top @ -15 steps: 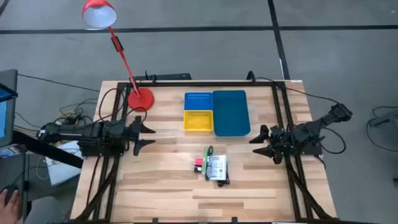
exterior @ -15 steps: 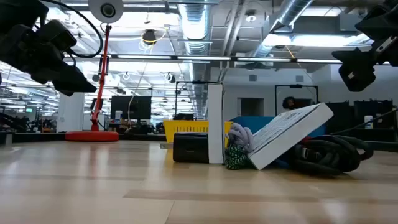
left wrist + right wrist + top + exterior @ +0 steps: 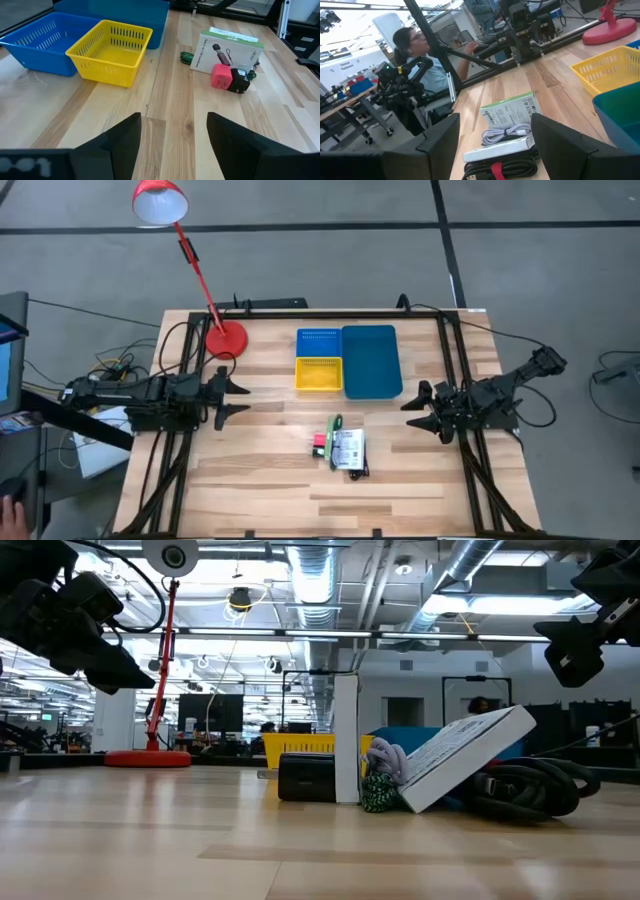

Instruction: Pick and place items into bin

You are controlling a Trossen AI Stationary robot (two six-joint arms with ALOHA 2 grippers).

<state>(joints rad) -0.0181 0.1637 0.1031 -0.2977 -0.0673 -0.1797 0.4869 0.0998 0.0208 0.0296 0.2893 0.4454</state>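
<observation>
Both grippers spread and empty, items heaped at the table's middle.

The left gripper (image 3: 232, 399) and right gripper (image 3: 420, 408) hover at opposite table edges, fingers parted, holding nothing, each arm lying low and aimed inward. Between them, toward the near edge, the white flat packet (image 3: 348, 449) leans tilted on the black cables (image 3: 525, 790), long axis running near to far; the small red-pink block (image 3: 221, 76) and green-edged upright box stand near it. Farther off stand the yellow bin (image 3: 319, 374), two blue bins (image 3: 371, 361), and a red lamp (image 3: 224, 338).
</observation>
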